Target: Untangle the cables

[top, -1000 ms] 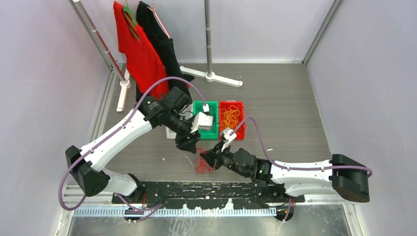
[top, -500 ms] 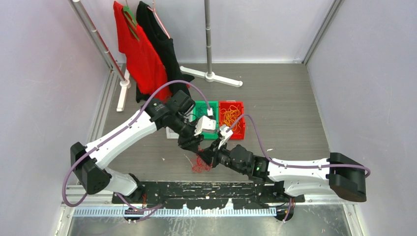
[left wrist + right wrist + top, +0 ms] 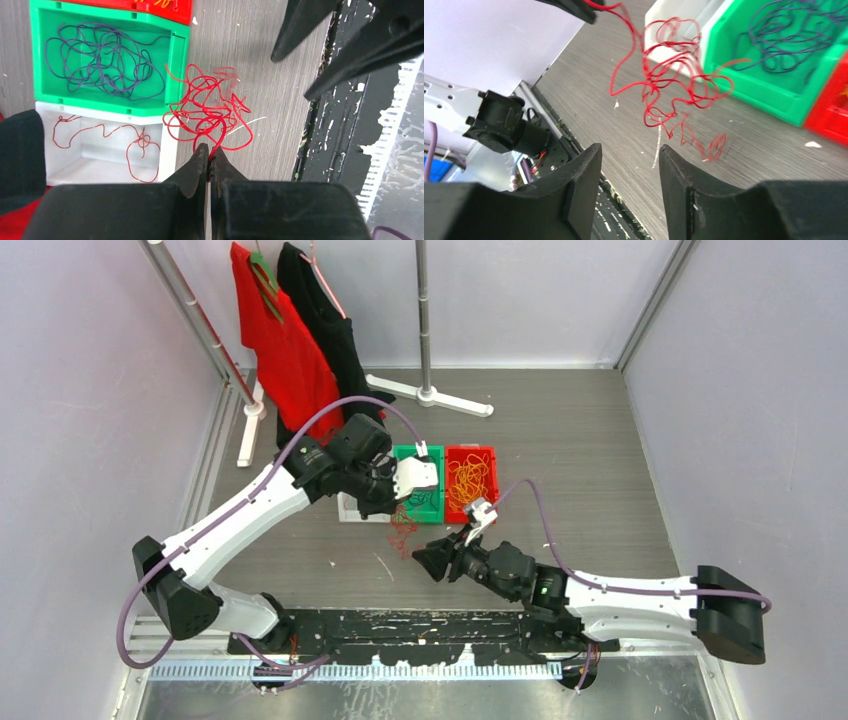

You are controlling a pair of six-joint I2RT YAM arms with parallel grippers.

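1. My left gripper [image 3: 209, 150] is pinched together on a strand of the red cable wad [image 3: 207, 119].
2. That wad hangs from its fingertips over the table [image 3: 260, 60], just beside the green bin [image 3: 176, 65] and the white bin [image 3: 167, 150]; I cannot tell whether its lower end touches the table.
3. My right gripper [image 3: 630, 155] sits near the wad, fingers apart and holding nothing.
4. A purple cable [image 3: 107, 65] lies in the green bin, a loose red strand [image 3: 135, 150] in the white bin, and an orange-yellow cable [image 3: 468, 478] in the red bin [image 3: 493, 485].
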